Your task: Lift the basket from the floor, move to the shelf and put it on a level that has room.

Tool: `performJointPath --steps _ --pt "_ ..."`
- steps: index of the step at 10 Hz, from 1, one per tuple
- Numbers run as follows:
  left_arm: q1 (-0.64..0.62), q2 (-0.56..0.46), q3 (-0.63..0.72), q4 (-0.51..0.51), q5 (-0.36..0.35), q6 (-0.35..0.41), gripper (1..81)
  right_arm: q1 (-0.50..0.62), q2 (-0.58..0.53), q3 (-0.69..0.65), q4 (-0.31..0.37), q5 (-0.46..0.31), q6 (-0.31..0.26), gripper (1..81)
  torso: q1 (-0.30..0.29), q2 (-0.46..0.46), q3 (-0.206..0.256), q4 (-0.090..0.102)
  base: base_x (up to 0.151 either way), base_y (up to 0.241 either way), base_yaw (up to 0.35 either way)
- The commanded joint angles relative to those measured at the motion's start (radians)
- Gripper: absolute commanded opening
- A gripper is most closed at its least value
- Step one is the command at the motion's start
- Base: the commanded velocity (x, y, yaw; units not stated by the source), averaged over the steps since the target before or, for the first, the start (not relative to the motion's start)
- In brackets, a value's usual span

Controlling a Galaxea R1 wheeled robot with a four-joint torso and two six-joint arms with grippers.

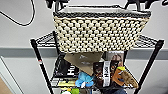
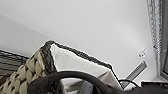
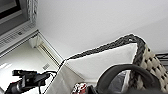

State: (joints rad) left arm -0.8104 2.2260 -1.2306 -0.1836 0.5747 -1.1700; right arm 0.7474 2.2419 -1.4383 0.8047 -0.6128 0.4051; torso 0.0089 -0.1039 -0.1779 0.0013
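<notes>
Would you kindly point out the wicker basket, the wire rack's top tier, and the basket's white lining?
wicker basket (image 1: 100,31): head view, woven front wall.
top tier (image 1: 46,38): head view, bare wire grid left of the basket.
white lining (image 3: 105,61): right wrist view, inner fabric wall.

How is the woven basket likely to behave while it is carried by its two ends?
The basket probably stays fairly stiff: its woven wall looks straight, with no sag across its length. It seems light for its size, being wicker with a thin white lining. Held at both ends above the shelf, it could tilt if one end dropped.
</notes>
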Motion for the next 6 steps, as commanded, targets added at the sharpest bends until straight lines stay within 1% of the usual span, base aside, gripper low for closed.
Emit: performJointPath --steps 1,3,6 --pt "-0.128 0.103 -0.147 0.046 -0.016 0.066 1.0 0.132 0.116 -0.16 -0.002 0.044 -0.04 1.0 0.0 0.0 0.0 0.0 0.0 0.0 0.0" --pt "-0.115 0.135 -0.214 0.046 0.007 0.102 1.0 0.123 0.145 -0.23 -0.002 0.039 -0.074 1.0 0.0 0.0 0.0 0.0 0.0 0.0 0.0" --pt "-0.086 0.176 -0.309 0.046 0.01 0.145 1.0 0.1 0.199 -0.332 -0.002 0.031 -0.121 1.0 0.0 0.001 -0.001 0.0 0.0 0.0 0.0"
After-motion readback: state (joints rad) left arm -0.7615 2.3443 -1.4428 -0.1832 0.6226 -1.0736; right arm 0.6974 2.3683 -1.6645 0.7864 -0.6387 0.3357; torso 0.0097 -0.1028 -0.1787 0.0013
